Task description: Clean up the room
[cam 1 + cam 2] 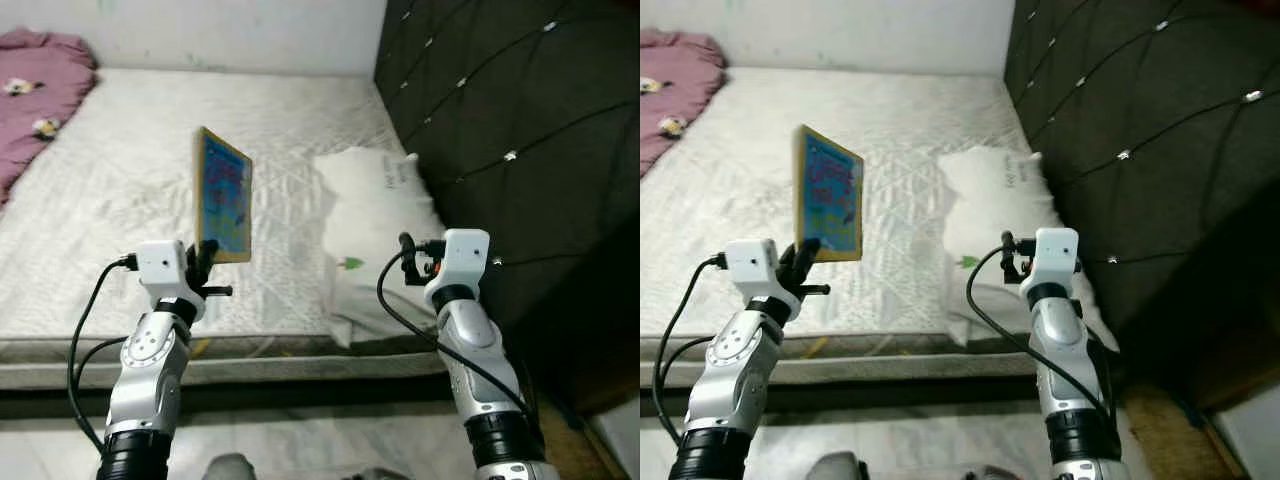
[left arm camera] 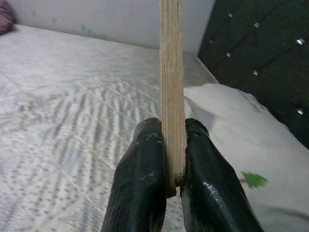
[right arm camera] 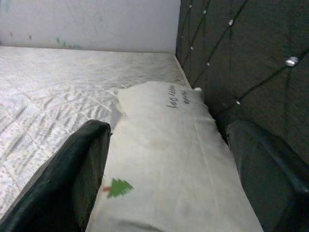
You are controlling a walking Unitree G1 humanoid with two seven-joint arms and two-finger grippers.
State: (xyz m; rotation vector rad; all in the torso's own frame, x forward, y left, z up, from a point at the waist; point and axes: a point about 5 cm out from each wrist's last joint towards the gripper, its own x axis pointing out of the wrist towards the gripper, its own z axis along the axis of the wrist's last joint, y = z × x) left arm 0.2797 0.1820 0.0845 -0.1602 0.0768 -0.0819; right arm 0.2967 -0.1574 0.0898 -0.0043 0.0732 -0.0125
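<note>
Left gripper [image 2: 166, 159]: raised over the near edge of the mattress, its two black fingers [image 2: 142, 183] pinched tight on the lower edge of a flat board, one finger on each face.
Board [image 1: 223, 195]: held upright on edge above the mattress, clear of its surface; a thin wooden panel with layered plies along its rim and a bright blue printed face with red and yellow figures. Any writing on that face is too small to read.
Right gripper [image 3: 164, 159]: raised near the right near corner of the mattress, fingers spread wide with nothing between them, hanging over the pillow.
Pillow [image 1: 375, 225]: white, lying lengthwise along the right edge of the mattress, just beside the headboard. A small green tree mark sits toward its near end; a short line of dark handwriting sits toward its far end, not legible.
Mattress [image 1: 120, 190]: bare, pale, with a quilted diamond pattern, its near edge running in front of both arms.
Headboard [image 1: 520, 130]: dark padded panel with diamond tufting and shiny studs, along the right side of the mattress.
Blanket [image 1: 30, 90]: pinkish purple, bunched at the far left corner of the mattress, with small light printed patches.
Wall [image 1: 230, 30]: pale, behind the far edge of the mattress.
</note>
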